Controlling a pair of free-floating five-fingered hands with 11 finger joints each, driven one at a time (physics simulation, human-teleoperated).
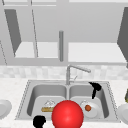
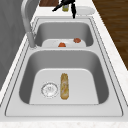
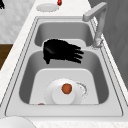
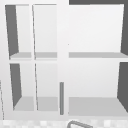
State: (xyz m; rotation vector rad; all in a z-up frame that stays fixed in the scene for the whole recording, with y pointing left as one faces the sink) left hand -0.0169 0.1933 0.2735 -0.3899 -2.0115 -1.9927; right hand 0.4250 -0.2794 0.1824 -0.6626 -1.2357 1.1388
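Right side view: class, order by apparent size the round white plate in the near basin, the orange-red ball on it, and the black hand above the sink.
1. Round white plate and black hand look alike in size; the hand floats higher, so unsure.
2. Orange-red ball, clearly smallest.

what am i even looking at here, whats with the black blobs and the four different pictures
The black shapes are the robot: two floating hands in a simulated kitchen. The right hand hovers over the right basin with fingers straight, holding nothing. The left hand hangs at the sink's front edge. One camera faces the double sink from the front, two look along it from either side, and one shows the open wall cabinet above. The left basin holds a bread roll; the right basin a plate with a small orange food piece. A red ball sits in front.
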